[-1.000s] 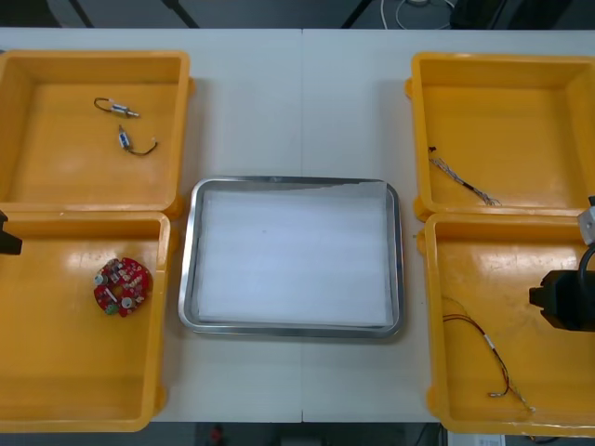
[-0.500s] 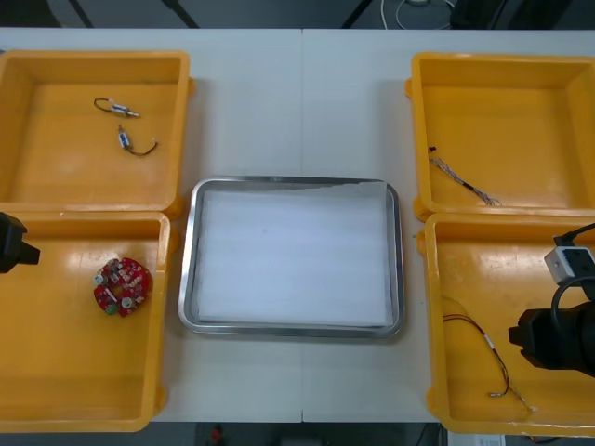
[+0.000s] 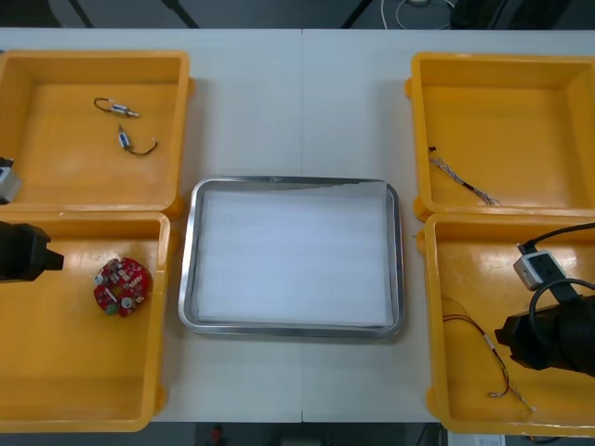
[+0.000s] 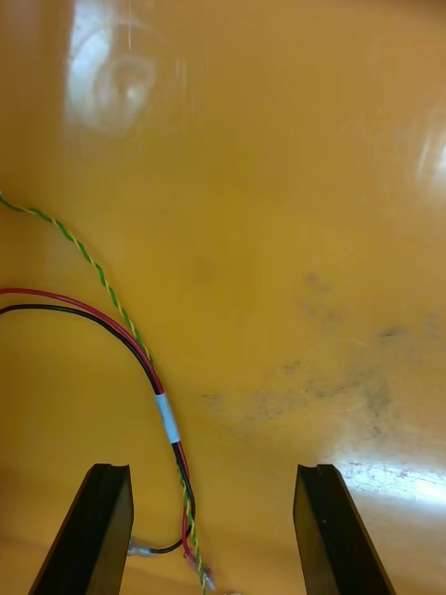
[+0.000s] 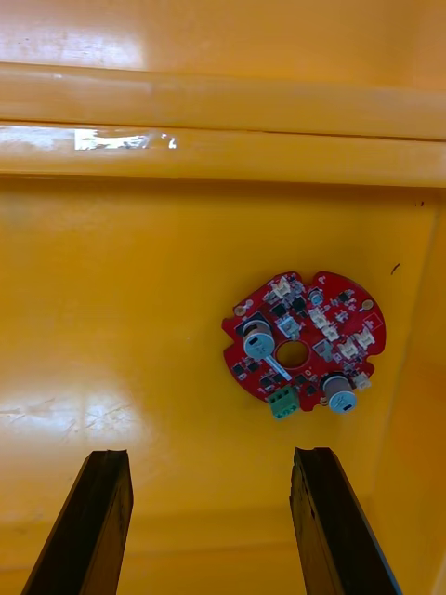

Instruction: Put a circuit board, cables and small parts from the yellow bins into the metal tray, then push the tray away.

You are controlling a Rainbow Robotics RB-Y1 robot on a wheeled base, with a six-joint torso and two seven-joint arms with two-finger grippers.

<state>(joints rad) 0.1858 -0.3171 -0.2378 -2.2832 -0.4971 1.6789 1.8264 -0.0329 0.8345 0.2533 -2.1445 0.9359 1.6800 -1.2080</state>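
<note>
- Board [image 5: 302, 355] in near-left bin [image 3: 84, 372], just toward tray [image 3: 293, 260] from L end effector [image 5: 209, 456]; fingers spread, empty.
- R end effector [image 4: 212, 469] spread too, over cable [image 4: 167, 418] in near-right bin [image 3: 483, 269]; cable off-centre, by one finger.

**Cut Off at the Edges**

In the front view, the left arm [image 3: 20, 253] and right arm [image 3: 553, 336] run off the sides. The red and yellow cable [image 4: 167, 418] is cut off by the right wrist view's edge. The small metal parts [image 3: 119, 110] are too small to identify.
</note>
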